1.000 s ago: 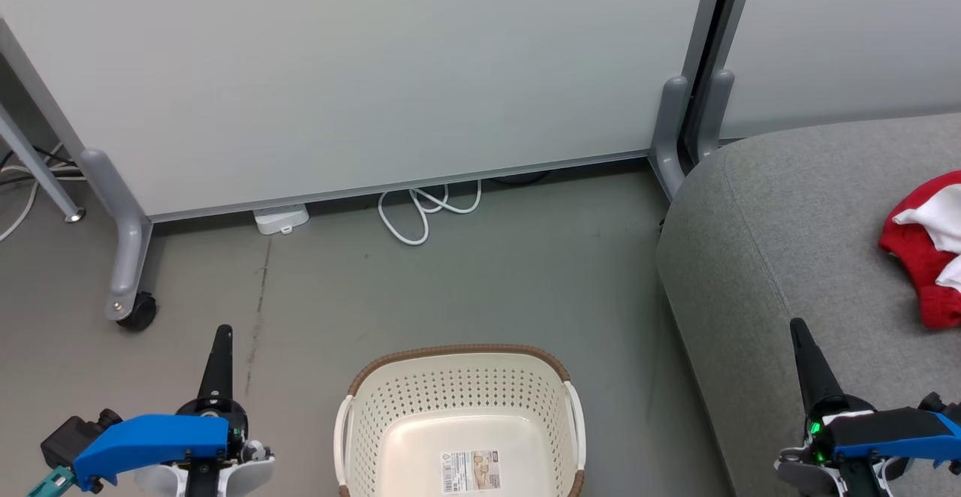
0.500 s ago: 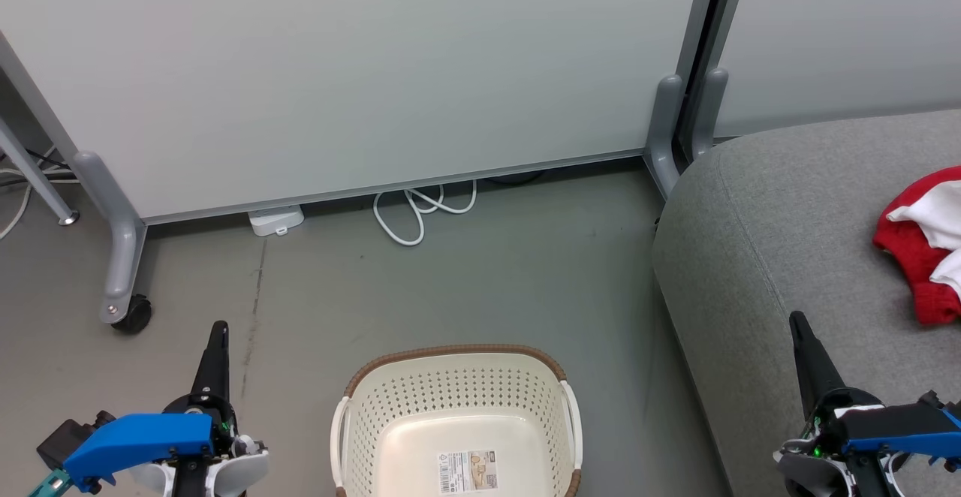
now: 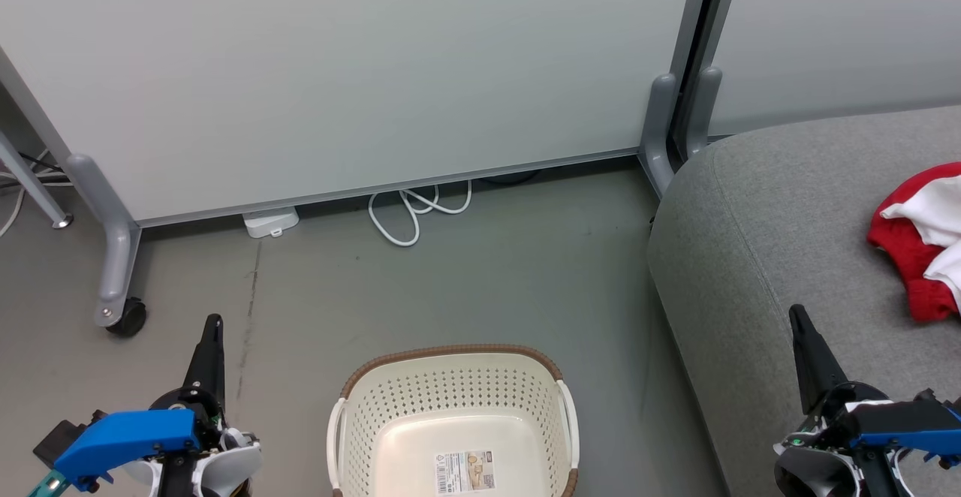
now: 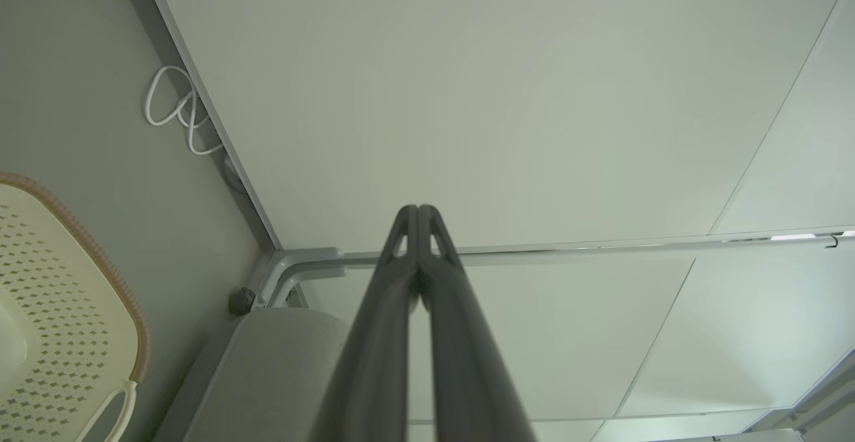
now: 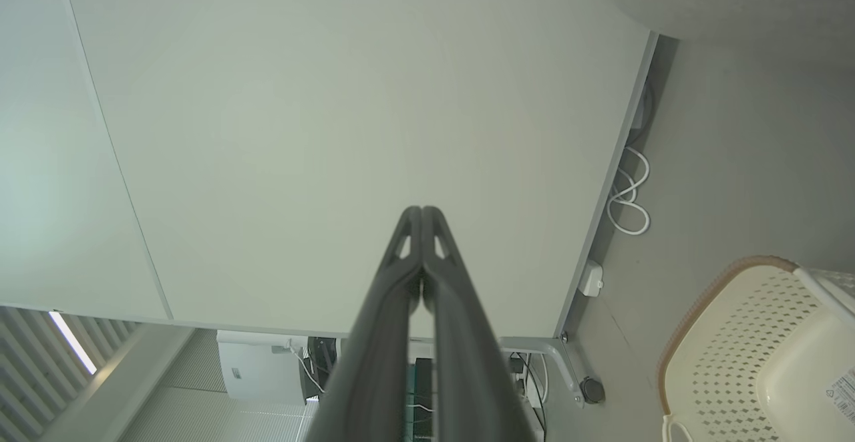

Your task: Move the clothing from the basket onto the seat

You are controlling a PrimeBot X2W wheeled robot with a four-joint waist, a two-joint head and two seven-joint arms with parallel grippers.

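One oval perforated basket [image 3: 450, 398], rounded fabric seat [image 3: 758, 234]

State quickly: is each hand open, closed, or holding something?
Left hand: closed, holding nothing.
Right hand: closed, holding nothing.

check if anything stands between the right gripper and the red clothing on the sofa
Nothing visible does. In the head view, only bare grey seat lies between the shut right gripper and the clothing, which rests on the cushion up and to the gripper's right.

Glossy perforated plastic basket [image 3: 353, 437], matt woven-cloth seat [image 3: 758, 242]
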